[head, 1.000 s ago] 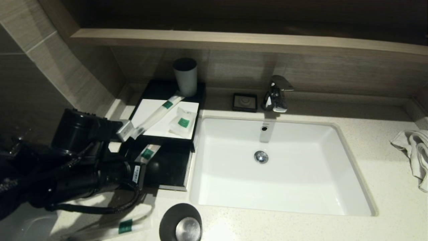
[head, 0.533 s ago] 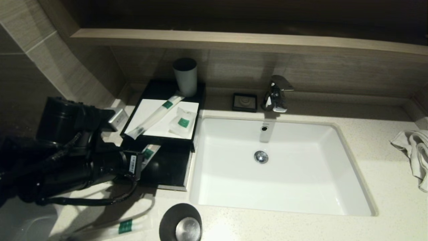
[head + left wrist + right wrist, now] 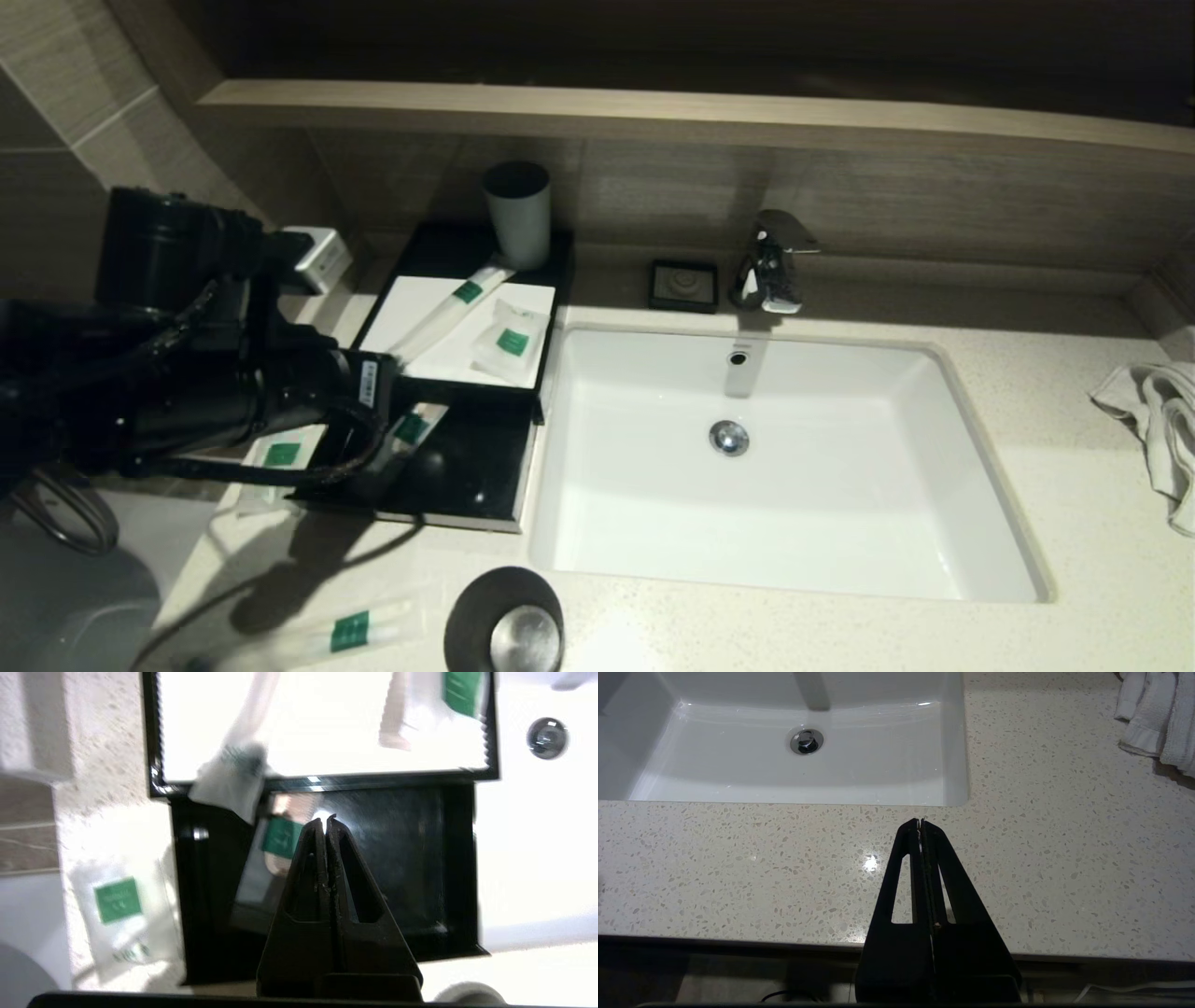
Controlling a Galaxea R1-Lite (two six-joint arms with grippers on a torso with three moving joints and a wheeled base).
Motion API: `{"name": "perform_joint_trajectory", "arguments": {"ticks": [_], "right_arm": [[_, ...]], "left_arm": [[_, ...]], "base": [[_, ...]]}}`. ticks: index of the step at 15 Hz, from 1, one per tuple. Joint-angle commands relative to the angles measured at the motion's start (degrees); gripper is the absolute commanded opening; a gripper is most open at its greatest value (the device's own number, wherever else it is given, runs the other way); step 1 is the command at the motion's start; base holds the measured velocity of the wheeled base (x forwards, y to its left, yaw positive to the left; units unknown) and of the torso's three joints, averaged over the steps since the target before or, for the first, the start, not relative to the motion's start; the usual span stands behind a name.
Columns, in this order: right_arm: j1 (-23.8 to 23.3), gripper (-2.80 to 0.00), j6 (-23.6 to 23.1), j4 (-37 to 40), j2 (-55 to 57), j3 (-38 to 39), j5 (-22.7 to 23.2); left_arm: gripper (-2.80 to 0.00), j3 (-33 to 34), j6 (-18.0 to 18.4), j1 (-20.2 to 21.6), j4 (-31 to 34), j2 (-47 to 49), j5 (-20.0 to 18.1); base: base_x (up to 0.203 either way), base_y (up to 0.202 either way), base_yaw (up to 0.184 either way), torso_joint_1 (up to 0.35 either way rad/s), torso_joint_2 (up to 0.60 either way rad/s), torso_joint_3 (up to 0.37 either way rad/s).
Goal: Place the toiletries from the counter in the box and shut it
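The black box has a white top panel [image 3: 411,308], and its front drawer [image 3: 476,467] stands open. A long sachet [image 3: 448,313] and a small sachet [image 3: 509,341] lie on the top panel. Another sachet [image 3: 408,429] lies in the drawer. A small sachet [image 3: 280,455] lies on the counter [image 3: 1074,523] left of the drawer, and a long sachet [image 3: 355,630] lies near the front edge. My left gripper [image 3: 325,821] is shut and empty, raised over the drawer [image 3: 402,858]. My right gripper [image 3: 920,821] is shut and empty over the counter's front edge.
A grey cup [image 3: 516,215] stands on the back of the box. A black cup [image 3: 504,621] stands at the front edge. The white sink [image 3: 784,523], a tap [image 3: 770,261], a small black soap dish [image 3: 684,285] and a white towel [image 3: 1158,439] are to the right.
My left arm drew away from the near end of the long sachet on the box top, swung left, then rose. The small sachet left of the drawer now shows.
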Motion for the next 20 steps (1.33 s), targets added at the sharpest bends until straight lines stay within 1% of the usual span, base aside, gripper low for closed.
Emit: {"name": "perform_joint_trajectory", "arguments": {"ticks": [1, 2, 4, 5, 6, 10, 12, 15, 16, 17, 20], "right_arm": [[0.00, -2.80, 0.01, 0.00, 0.09, 0.00, 0.00], [0.00, -2.80, 0.01, 0.00, 0.09, 0.00, 0.00], [0.00, -2.80, 0.01, 0.00, 0.09, 0.00, 0.00], [0.00, -2.80, 0.01, 0.00, 0.00, 0.00, 0.00], [0.00, -2.80, 0.01, 0.00, 0.00, 0.00, 0.00], [0.00, -2.80, 0.01, 0.00, 0.00, 0.00, 0.00], [0.00, -2.80, 0.01, 0.00, 0.00, 0.00, 0.00], [0.00, -2.80, 0.01, 0.00, 0.00, 0.00, 0.00], [0.00, -2.80, 0.01, 0.00, 0.00, 0.00, 0.00], [0.00, -2.80, 0.01, 0.00, 0.00, 0.00, 0.00], [0.00, -2.80, 0.01, 0.00, 0.00, 0.00, 0.00]], "left_arm": [[-2.80, -1.99, 1.38, 2.40, -1.04, 4.33, -0.17], [-2.80, -2.30, 2.03, 3.26, -2.11, 5.35, -0.23], [-2.80, -2.84, 4.99, 5.31, -4.97, 7.13, -0.48], [-2.80, -3.31, 5.87, 6.35, -6.00, 7.65, -0.54], [-2.80, -4.01, 6.43, 7.36, -6.46, 7.69, -1.42], [-2.80, -4.76, 6.60, 11.09, -6.59, 6.06, -10.60], [-2.80, -4.74, 6.82, 12.43, -6.52, 5.06, -14.22], [-2.80, -3.87, 10.48, 14.67, -6.59, 4.75, -19.04], [-2.80, -3.54, 10.66, 15.16, -6.60, 4.93, -20.39], [-2.80, -3.25, 10.76, 15.43, -6.60, 4.95, -20.90], [-2.80, -1.78, 11.00, 15.43, -6.76, 4.67, -20.99]], "base": [[0.000, 0.000, 0.000, 0.000, 0.00, 0.000], [0.000, 0.000, 0.000, 0.000, 0.00, 0.000], [0.000, 0.000, 0.000, 0.000, 0.00, 0.000], [0.000, 0.000, 0.000, 0.000, 0.00, 0.000], [0.000, 0.000, 0.000, 0.000, 0.00, 0.000], [0.000, 0.000, 0.000, 0.000, 0.00, 0.000], [0.000, 0.000, 0.000, 0.000, 0.00, 0.000], [0.000, 0.000, 0.000, 0.000, 0.00, 0.000], [0.000, 0.000, 0.000, 0.000, 0.00, 0.000], [0.000, 0.000, 0.000, 0.000, 0.00, 0.000], [0.000, 0.000, 0.000, 0.000, 0.00, 0.000]]}}
